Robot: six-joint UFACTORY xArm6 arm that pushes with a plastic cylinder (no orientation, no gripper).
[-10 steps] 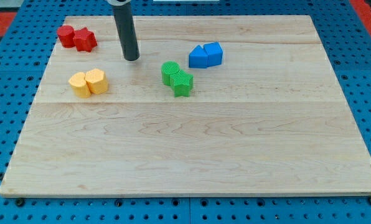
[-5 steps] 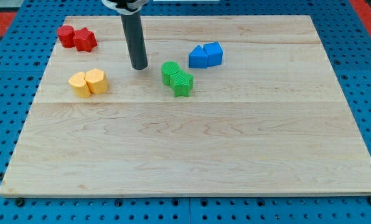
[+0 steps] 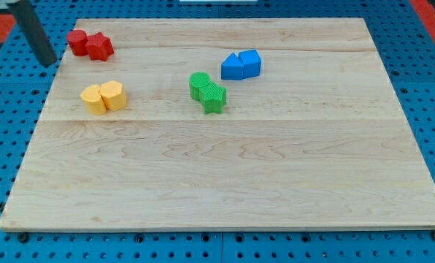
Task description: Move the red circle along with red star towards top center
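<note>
Approach step: my tip (image 3: 48, 63) sits off the wooden board (image 3: 225, 175), at the view's left of the touching red circle block (image 3: 77, 42) and red star block (image 3: 99, 47) in the top-left corner. No jaws exist on this rod. Next move, as judged: push rightward; path along the top edge is unobstructed by the yellow blocks (image 3: 104, 97), green blocks (image 3: 207, 91) and blue blocks (image 3: 241, 65).

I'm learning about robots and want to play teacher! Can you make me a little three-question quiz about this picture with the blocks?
1. True or false: my tip is touching the red circle.
2. Which pair lies nearest the view's right? A) yellow blocks B) blue blocks C) green blocks
3. Fill in: the red star sits right beside the red ____.

Key: 1 false, my tip is apart from it, towards the view's left, off the board's edge. 2 B. 3 circle.
</note>
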